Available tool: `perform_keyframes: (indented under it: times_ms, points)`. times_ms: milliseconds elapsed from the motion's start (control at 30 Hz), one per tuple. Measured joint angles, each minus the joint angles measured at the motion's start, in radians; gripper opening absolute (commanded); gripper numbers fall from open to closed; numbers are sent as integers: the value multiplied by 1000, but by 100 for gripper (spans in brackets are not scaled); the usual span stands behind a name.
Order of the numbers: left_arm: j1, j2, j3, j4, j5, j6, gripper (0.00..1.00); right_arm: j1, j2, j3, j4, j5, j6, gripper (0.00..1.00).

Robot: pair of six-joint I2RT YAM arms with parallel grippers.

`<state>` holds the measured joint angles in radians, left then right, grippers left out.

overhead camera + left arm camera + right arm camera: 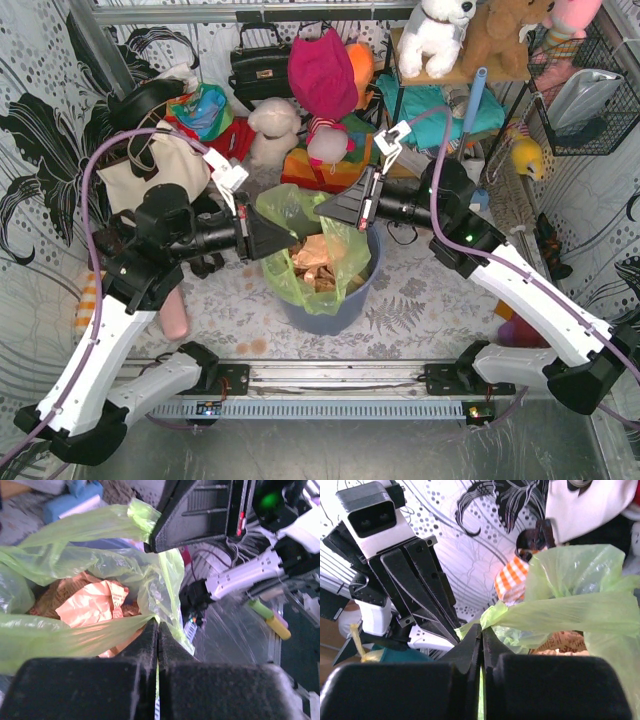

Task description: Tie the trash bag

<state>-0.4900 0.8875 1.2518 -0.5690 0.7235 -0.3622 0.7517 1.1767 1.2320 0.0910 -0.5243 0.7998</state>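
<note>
The trash bag [349, 248], thin light-green plastic, lines a blue-grey bin [345, 312] at the table's middle, with tan crumpled scraps [315, 266] inside. My left gripper [291, 241] is shut on a stretched strip of the bag's rim from the left. In the left wrist view, the left gripper [157, 625] pinches the trash bag [85, 560] above the orange-tan scraps [92, 602]. My right gripper [324, 211] is shut on the opposite rim flap. The right wrist view has the right gripper [481, 629] clamped on the trash bag [570, 610], its tips close to the left gripper's fingers [422, 592].
A cream tote bag [150, 178] stands behind the left arm. Plush toys [322, 80], a black handbag [258, 65] and a shelf crowd the back. A wire basket [588, 95] hangs at the right. A pink object [175, 315] lies left of the bin.
</note>
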Motion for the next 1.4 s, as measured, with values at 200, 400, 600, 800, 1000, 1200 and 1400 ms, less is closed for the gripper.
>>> perform_keyframes:
  times_ms: [200,400,600,800,1000,1200,1400]
  points:
    - [0,14,64,30,-171,-43,0,0,-3,60,-8,117,-56,0]
    - [0,44,85,83,-298,-52,0,0,-15,135,-51,263,-164,0]
    - [0,98,89,151,-324,-45,0,0,-23,172,-78,354,-260,0]
    - [0,131,89,185,-336,-28,0,0,-23,184,-95,399,-317,0]
    - [0,100,75,147,-370,-23,0,0,-22,185,-73,306,-315,0]
    - [0,-35,21,51,-389,-23,0,0,-21,146,30,95,-234,0]
    - [0,-149,-93,-67,-344,-25,0,0,-43,-24,83,-48,-128,0]
